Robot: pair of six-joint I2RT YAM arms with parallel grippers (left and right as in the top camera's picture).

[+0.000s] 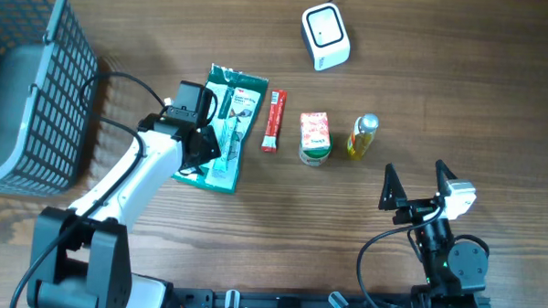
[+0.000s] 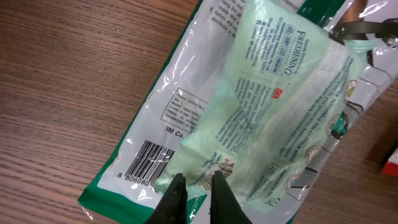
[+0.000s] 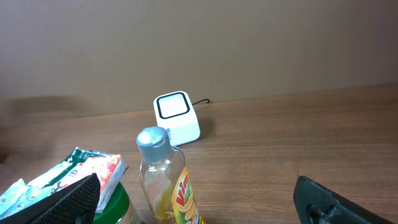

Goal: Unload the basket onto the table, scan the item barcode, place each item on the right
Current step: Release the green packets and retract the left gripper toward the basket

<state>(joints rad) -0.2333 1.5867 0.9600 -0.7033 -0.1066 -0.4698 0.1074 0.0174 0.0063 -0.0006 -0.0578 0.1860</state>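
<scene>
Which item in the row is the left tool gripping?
None; the left tool is shut and empty above the flat green packet at the row's left end. The red sachet, carton and yellow bottle are untouched.

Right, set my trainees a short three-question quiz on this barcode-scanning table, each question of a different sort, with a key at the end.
1. True or false: the left gripper is shut on the green packet, close to its barcode.
2. Short answer: in the overhead view, which item sits between the red stick pack and the yellow bottle?
3. Fill the gap: the right gripper holds nothing and its jaws stand ____.

Key: 1 false; 2 the small carton; 3 open.
</scene>
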